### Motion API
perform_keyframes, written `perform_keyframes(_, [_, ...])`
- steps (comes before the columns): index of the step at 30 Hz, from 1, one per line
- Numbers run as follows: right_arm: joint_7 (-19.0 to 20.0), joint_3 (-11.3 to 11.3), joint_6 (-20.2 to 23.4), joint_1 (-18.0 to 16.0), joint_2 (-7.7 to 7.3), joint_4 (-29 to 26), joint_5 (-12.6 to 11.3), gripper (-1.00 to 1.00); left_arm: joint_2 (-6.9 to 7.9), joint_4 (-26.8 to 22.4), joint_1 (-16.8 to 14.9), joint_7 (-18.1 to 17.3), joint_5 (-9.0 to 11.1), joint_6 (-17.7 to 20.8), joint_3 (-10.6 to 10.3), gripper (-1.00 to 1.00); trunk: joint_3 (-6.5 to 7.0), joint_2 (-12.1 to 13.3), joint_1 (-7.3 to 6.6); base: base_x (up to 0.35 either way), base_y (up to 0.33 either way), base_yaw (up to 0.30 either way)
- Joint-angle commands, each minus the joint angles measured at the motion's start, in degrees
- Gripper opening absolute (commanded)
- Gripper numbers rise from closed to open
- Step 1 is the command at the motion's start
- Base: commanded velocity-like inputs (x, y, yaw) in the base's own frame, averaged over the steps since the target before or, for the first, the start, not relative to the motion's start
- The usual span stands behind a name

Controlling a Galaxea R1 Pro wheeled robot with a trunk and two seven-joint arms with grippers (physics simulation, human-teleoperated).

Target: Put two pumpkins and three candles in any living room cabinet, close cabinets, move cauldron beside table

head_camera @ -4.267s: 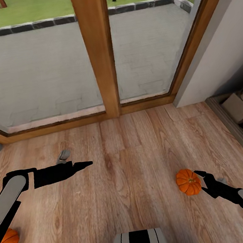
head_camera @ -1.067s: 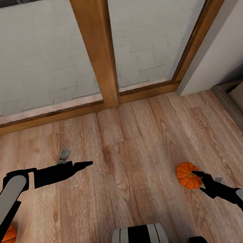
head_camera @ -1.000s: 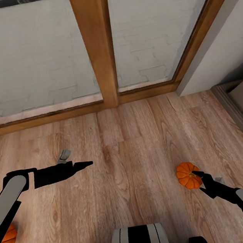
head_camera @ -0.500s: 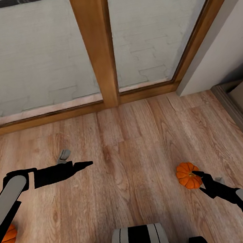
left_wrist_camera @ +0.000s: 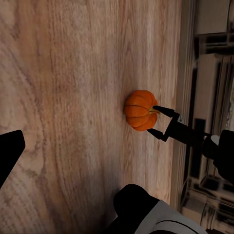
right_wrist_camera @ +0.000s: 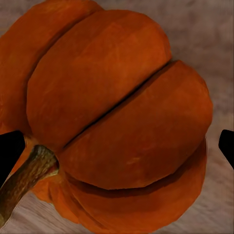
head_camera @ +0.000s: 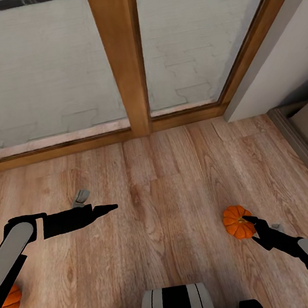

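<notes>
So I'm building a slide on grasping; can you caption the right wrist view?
Right end effector open around an orange pumpkin on the wooden floor, fingertips on either side.

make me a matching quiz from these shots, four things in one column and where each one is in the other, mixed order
Things:
1. right gripper
2. left gripper
3. second pumpkin
4. window post

Places:
A. beside the left arm, at the head view's edge
B. between the two panes
C. open around a pumpkin
D. over bare floor

Pairs: 1-C, 2-D, 3-A, 4-B
</notes>
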Motion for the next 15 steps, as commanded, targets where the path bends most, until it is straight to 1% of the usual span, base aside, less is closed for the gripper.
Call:
perform_keyframes(1, [0.0, -0.06, 0.26, 0.0, 0.07, 0.79, 2.3, 1.0, 0.01, 0.05, -0.07, -0.61, -0.57, 0.06, -0.08, 1.0, -0.03, -0.01, 0.01, 0.004, 0.0, 0.0])
perform_keyframes(15, [-0.03, -0.01, 0.26, 0.0, 0.15, 0.79, 2.3, 1.0, 0.01, 0.05, -0.07, -0.61, -0.57, 0.06, -0.08, 1.0, -0.03, -0.01, 0.01, 0.001, 0.0, 0.0])
